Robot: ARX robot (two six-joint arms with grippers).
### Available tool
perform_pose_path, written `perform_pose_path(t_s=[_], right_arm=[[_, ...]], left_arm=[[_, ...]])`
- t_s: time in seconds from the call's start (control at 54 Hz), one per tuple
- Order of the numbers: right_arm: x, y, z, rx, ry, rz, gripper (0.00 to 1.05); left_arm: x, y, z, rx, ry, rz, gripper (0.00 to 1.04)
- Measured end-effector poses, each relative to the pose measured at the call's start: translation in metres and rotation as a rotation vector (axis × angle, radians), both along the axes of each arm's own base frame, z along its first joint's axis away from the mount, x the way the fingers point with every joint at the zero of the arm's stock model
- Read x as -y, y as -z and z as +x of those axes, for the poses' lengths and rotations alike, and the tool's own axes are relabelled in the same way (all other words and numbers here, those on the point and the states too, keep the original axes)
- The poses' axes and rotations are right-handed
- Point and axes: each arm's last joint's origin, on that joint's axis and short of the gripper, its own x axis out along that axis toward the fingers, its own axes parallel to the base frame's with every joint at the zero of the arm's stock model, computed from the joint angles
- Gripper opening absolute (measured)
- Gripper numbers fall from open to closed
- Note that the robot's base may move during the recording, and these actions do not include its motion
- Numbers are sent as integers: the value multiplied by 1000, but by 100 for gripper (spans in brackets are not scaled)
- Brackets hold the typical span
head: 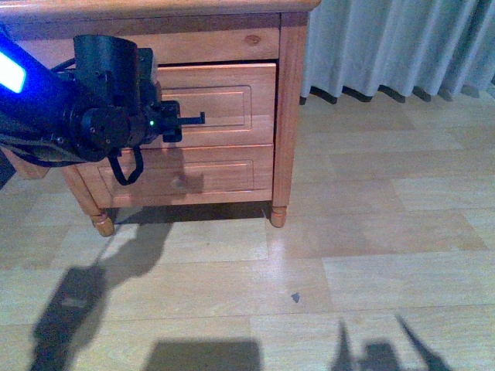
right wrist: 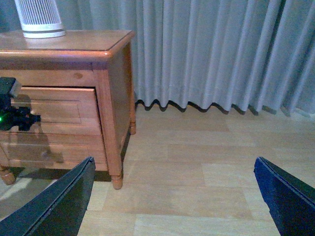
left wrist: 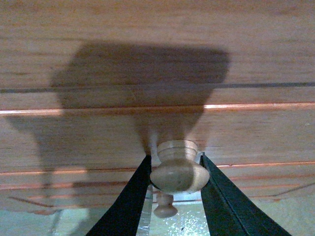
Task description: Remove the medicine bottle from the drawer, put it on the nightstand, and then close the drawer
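Observation:
The honey-brown nightstand (head: 290, 116) stands on the wood floor, and its upper drawer (head: 232, 97) shows only its panelled front. The drawer's inside is hidden. My left gripper (head: 193, 118) reaches in from the left and is shut on the drawer knob (left wrist: 178, 171), with a black finger (left wrist: 133, 196) pressed on each side. My right gripper (right wrist: 172, 196) hangs open over bare floor to the right of the nightstand (right wrist: 110, 88), holding nothing. From there I see the drawer (right wrist: 59, 105) and my left gripper (right wrist: 17, 118) at its front. The medicine bottle is out of view.
Below is the shallower lower drawer (head: 209, 174) with its own knob (left wrist: 165, 206). A tall white ribbed cylinder (right wrist: 39, 19) stands on the nightstand top. Grey curtains (right wrist: 211, 54) hang to the floor behind and to the right. Pale wood floor (head: 371, 232) spreads to the right.

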Motion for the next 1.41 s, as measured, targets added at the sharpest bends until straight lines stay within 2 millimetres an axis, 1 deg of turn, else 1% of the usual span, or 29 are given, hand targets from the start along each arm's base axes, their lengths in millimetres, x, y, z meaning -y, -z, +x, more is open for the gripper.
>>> perform_pose_path(t_s=[0.111,0.241,0.278,0.296,0.389,0.463,0.593,0.648,0.741,0.815,0.889,0.963,1.056,1.167,1.241,1.278,1.315,1.37,1.407], right_arm=[[0,0,0,0,0,0,98],[0,0,0,0,0,0,98],[0,0,0,0,0,0,98],[0,0,0,0,0,0,98],[0,0,0,0,0,0,98],[0,0,0,0,0,0,98],[0,0,0,0,0,0,98],[0,0,0,0,0,0,98],[0,0,0,0,0,0,98],[0,0,0,0,0,0,98],[0,0,0,0,0,0,98],[0,0,0,0,0,0,98],[0,0,0,0,0,0,98],[0,0,0,0,0,0,98],[0,0,0,0,0,0,98],[0,0,0,0,0,0,98],[0,0,0,0,0,0,98],[0,0,0,0,0,0,98],[0,0,0,0,0,0,98]], left_arm=[[1,0,-19,3,6,13,25],[0,1,-50,-3,14,16,25],[0,1,-62,-8,17,17,25],[-1,1,-72,-13,17,18,25],[-2,2,-96,-24,20,20,25],[-3,3,-120,-36,24,16,25],[-5,5,-154,-53,25,12,25],[-6,5,-164,-58,22,9,25],[-7,5,-188,-77,14,1,25],[-6,4,-196,-84,9,-8,25],[-5,2,-203,-87,-2,-17,36],[-1,-8,-207,-59,-16,-32,49],[4,-18,-209,-35,-13,-62,61],[12,-28,-216,-41,10,-85,84],[12,-35,-220,-52,22,-94,96],[11,-39,-223,-55,26,-95,100],[8,-49,-228,-57,33,-101,98],[4,-61,-234,-55,49,-113,98],[0,-75,-241,-45,71,-128,98]])
